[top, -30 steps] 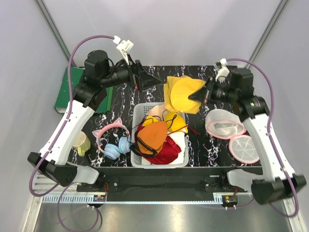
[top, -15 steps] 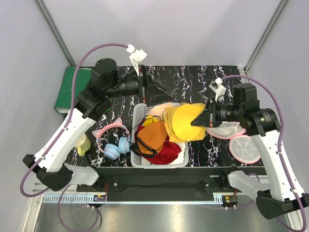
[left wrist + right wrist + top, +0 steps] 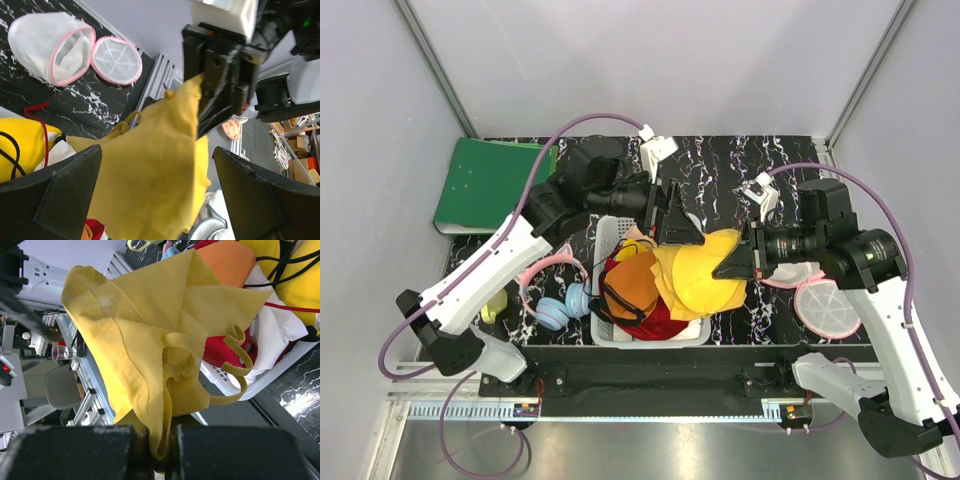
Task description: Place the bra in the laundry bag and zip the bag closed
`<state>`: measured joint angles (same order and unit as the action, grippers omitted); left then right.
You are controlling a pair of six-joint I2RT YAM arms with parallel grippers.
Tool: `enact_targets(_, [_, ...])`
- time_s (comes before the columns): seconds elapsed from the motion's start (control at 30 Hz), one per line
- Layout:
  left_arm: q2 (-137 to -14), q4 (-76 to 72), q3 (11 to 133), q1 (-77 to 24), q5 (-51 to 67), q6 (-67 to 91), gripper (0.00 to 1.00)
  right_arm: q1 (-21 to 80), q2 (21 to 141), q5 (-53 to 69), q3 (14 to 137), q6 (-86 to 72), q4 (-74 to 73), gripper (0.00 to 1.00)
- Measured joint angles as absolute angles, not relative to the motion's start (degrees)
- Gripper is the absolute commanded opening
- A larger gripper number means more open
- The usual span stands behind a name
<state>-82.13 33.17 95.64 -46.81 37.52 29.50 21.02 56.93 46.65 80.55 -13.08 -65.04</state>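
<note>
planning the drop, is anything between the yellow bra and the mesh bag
Nothing visible. The bra hangs from the shut right gripper over the basket's edge; the bag lies open on the table beyond, lid flipped aside. The right arm itself reaches over it.

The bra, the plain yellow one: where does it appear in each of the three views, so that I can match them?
Top external: the bra is in the centre, hanging over the right edge of the basket.
Left wrist: the bra fills the lower middle.
Right wrist: the bra is spread wide across the centre.
Shared landmark: the right tool, shut on the bra's edge, shows in all three views.
</note>
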Motion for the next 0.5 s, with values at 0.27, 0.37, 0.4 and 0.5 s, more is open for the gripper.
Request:
enact_targets(0.27, [-84.88, 32.93, 94.83, -48.18, 45.98, 28.88, 0.74, 21.61, 56.88, 43.70, 82.89, -11.99, -65.87, 0.00])
enact_targets(0.37, [-84.88, 31.07, 92.77, -48.77, 50.57, 29.56, 0.55, 21.61, 56.45, 42.19, 83.44, -11.81, -65.36, 0.00])
enact_targets(0.4, [-84.88, 29.85, 91.92, -48.93, 51.75, 30.09, 0.49, 21.63, 56.29, 41.69, 83.61, -11.84, -65.21, 0.00])
enact_targets(0.5, [-84.86, 26.22, 89.34, -49.17, 53.84, 32.18, 0.28, 21.65, 55.88, 41.01, 83.74, -11.84, -64.16, 0.00])
